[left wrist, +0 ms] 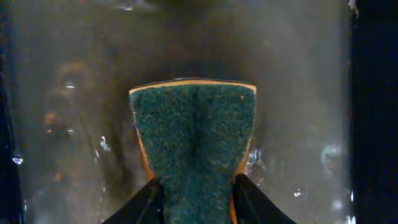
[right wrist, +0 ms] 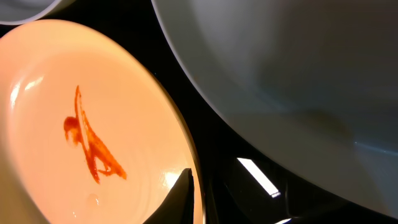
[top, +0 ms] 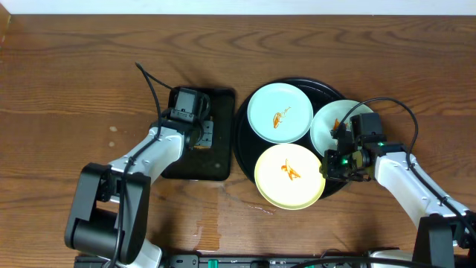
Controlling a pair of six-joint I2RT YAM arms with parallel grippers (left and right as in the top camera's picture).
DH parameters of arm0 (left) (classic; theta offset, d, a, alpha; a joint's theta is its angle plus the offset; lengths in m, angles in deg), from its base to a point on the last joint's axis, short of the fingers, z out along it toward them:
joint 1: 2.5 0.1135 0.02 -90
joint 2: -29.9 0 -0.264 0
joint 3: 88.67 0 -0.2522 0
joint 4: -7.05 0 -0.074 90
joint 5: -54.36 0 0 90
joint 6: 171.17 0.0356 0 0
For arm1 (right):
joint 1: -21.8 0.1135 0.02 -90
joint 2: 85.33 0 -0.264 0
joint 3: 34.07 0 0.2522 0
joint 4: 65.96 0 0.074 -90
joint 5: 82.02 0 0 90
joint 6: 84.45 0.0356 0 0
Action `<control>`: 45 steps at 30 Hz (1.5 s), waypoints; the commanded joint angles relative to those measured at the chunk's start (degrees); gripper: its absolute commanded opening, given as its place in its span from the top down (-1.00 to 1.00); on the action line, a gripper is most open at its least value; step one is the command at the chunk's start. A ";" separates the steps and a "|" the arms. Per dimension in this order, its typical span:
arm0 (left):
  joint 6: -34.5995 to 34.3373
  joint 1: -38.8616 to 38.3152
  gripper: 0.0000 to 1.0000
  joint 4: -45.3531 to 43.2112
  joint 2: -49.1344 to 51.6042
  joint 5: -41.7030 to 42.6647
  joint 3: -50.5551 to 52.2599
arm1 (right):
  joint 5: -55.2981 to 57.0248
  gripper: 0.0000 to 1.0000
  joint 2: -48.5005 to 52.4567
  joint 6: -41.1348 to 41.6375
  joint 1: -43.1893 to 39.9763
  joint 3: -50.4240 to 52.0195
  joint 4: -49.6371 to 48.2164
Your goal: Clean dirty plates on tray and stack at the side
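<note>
Two matching arms on show. The left arm (top: 149, 152) has smooth white shell links between chunky black joint housings, and a thin black cable (top: 149, 80) loops off its wrist. The right arm (top: 398, 179) has the same white-and-black build, with a second black cable (top: 411, 126) arching above it and a small green light (top: 343, 158) glowing at the wrist. The left hand (left wrist: 198, 180) ends in tapered matte black fingers (left wrist: 142, 204).

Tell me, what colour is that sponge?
The sponge is dark green on its scrubbing face, with an orange edge behind; clearest in the left wrist view.
</note>
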 commanded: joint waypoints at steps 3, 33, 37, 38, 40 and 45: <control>0.28 0.02 0.28 -0.13 1.25 -0.83 -0.22 | -0.42 0.85 0.35 0.00 0.42 0.37 -0.15; 0.79 0.04 0.85 -3.85 -14.56 -3.78 -1.77 | -0.39 0.85 0.35 -0.02 0.42 0.37 -0.59; 1.01 0.04 0.85 -3.89 -17.14 -4.55 -1.77 | -0.39 0.85 0.35 -0.02 0.42 0.37 -0.79; 1.01 0.04 0.85 -3.91 -17.70 -4.55 -1.77 | -0.39 0.85 0.35 -0.02 0.42 0.37 -0.83; 0.98 0.02 0.85 -3.98 -18.71 -4.55 -1.77 | -0.39 0.86 0.35 -0.02 0.42 0.37 -0.85; 0.98 0.02 0.85 -4.72 -21.05 -4.55 -1.77 | -0.39 0.86 0.35 -0.02 0.42 0.37 -0.85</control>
